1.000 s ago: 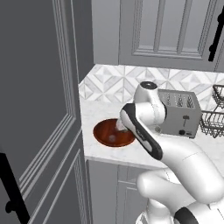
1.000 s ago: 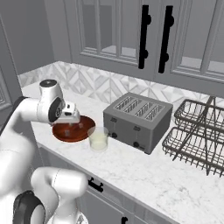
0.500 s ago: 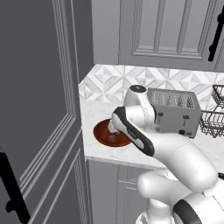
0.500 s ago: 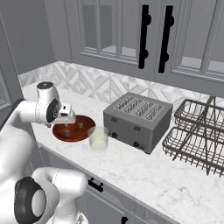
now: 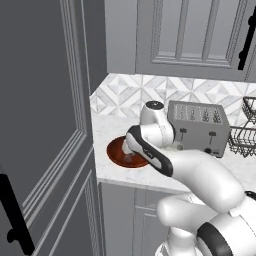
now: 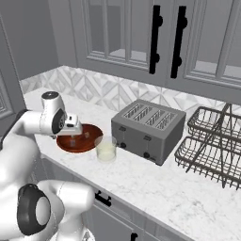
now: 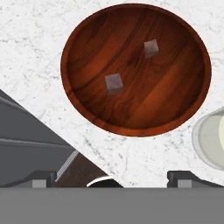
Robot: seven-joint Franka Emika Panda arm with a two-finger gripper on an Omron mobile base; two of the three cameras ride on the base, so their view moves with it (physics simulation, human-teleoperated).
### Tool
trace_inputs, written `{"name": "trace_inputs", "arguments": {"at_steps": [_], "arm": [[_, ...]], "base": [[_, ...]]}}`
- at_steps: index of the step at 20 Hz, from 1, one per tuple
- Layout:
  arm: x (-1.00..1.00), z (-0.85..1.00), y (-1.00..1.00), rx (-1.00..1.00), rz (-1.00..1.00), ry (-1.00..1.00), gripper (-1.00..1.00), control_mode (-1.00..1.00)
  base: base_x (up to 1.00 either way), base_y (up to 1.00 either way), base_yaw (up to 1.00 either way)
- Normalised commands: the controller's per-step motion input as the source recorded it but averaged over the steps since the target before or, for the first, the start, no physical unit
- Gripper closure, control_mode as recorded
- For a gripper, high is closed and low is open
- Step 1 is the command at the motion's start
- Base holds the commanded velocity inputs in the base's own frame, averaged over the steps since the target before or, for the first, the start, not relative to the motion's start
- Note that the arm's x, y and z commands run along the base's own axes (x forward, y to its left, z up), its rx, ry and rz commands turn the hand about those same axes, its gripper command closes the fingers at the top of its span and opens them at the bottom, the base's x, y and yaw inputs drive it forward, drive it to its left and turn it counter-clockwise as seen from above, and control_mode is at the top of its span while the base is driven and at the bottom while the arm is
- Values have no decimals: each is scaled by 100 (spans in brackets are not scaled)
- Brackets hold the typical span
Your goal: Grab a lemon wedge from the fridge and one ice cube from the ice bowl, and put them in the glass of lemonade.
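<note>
The ice bowl [image 7: 175, 100], wide and of glossy reddish-brown wood, lies just ahead of my gripper [image 7: 111, 178] in the hand view. Two pale grey ice cubes rest in it, one ice cube [image 7: 114, 83] near the middle and another [image 7: 151, 48] further in. The fingers stand wide open with nothing between them, over the counter at the bowl's near rim. From the right base, the gripper [image 6: 73, 139] hangs over the ice bowl [image 6: 89, 137]. The glass of lemonade [image 6: 106, 149] stands right beside the bowl; its rim [image 7: 212, 140] shows at the hand view's right edge. The lemon wedge and the fridge are out of view.
A grey toaster [image 6: 148, 129] stands behind the glass and a dark wire dish rack [image 6: 212, 146] lies further right. A tall dark grey panelled door [image 5: 40, 125] rises just left of the counter's end. Wall cabinets with black handles [image 6: 155, 40] hang above the tiled backsplash.
The arm has folded lower and its hand has dropped a little closer over the bowl. The fingers have stayed open. Bowl, cubes and glass have not moved.
</note>
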Motion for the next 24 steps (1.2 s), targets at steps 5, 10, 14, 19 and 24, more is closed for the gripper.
{"name": "trace_inputs", "arguments": {"at_steps": [5, 10, 14, 19, 24], "arm": [[46, 0, 2, 0, 1, -1, -100, -100], [80, 0, 20, -3, -2, 13, -100, -100], [42, 0, 2, -8, -3, 32, -100, -100], [22, -1, 0, -1, 0, 11, -100, -100], [14, -3, 0, 0, 0, -1, -100, -100]], "base": [[0, 0, 0], [0, 0, 0], [0, 0, 0], [0, 0, 0], [0, 0, 0]]}}
